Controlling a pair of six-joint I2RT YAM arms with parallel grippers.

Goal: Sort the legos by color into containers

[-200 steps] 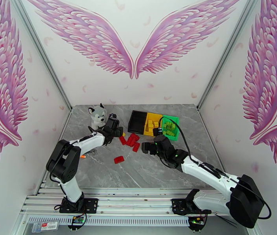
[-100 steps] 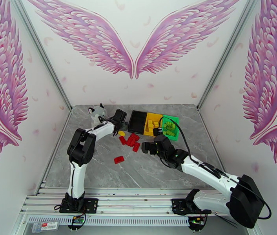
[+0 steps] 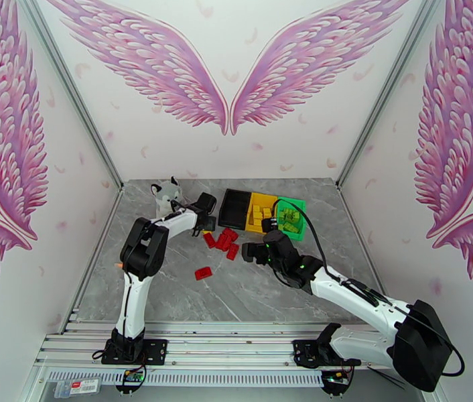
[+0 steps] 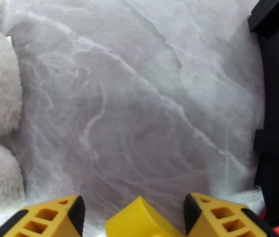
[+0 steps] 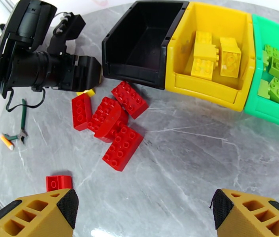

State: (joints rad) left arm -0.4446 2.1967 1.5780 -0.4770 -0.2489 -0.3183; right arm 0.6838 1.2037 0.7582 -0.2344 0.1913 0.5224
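Left end effector (image 4: 133, 205), low in the frame, stands apart around one yellow lego (image 4: 139, 220), ready to pinch it for the yellow bin (image 5: 202, 85). Right end effector (image 5: 144, 202) hangs apart too.

From high behind my bases, one camera looks down over the grey marble-patterned table (image 3: 250, 296). My left wrist camera sits close beside the black open-top plastic bin (image 4: 278, 76); my right's faces it from farther back. All share it.
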